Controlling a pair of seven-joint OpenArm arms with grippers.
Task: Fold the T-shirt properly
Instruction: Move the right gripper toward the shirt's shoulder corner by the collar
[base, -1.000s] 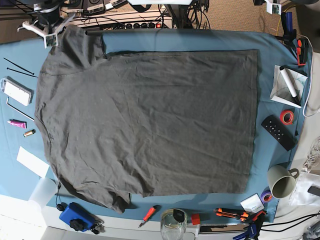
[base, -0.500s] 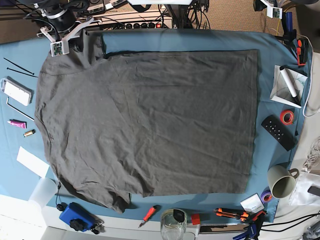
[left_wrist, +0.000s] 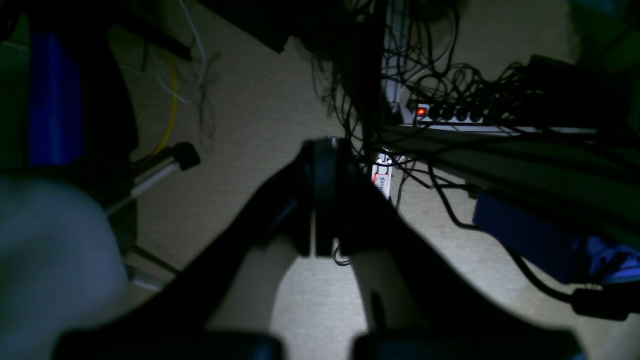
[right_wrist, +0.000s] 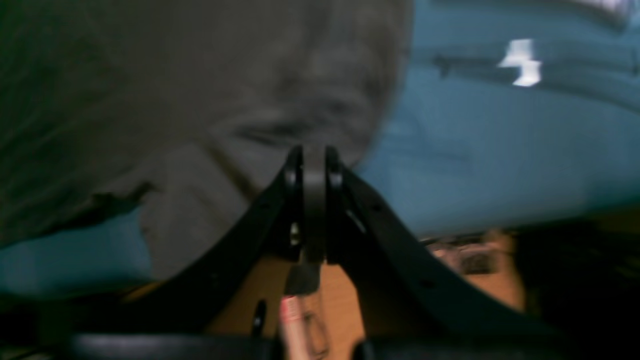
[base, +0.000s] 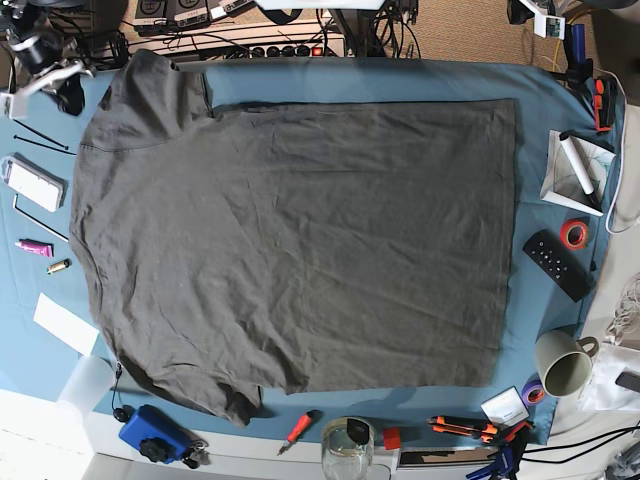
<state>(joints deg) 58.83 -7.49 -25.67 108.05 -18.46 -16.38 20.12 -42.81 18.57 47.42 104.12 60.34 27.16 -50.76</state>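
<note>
**Shirt flat; right pincer nearest its sleeve**

Left wrist view: your left pincer (left_wrist: 322, 200) is closed on nothing, over floor and cables.

Right wrist view: right pincer (right_wrist: 314, 200) closed, empty; T-shirt (right_wrist: 200, 100) fills upper left.

Base view: T-shirt (base: 300, 240) lies spread on the tabletop (base: 350, 78), long axis left-right. Right pincer (base: 40, 75) sits upper left, beside the sleeve; judge it nearer.

Charcoal-grey T-shirt (base: 300, 240) on blue tablecloth (base: 400, 80), red tape roll (base: 573, 235), black remote (base: 557, 265)
</note>
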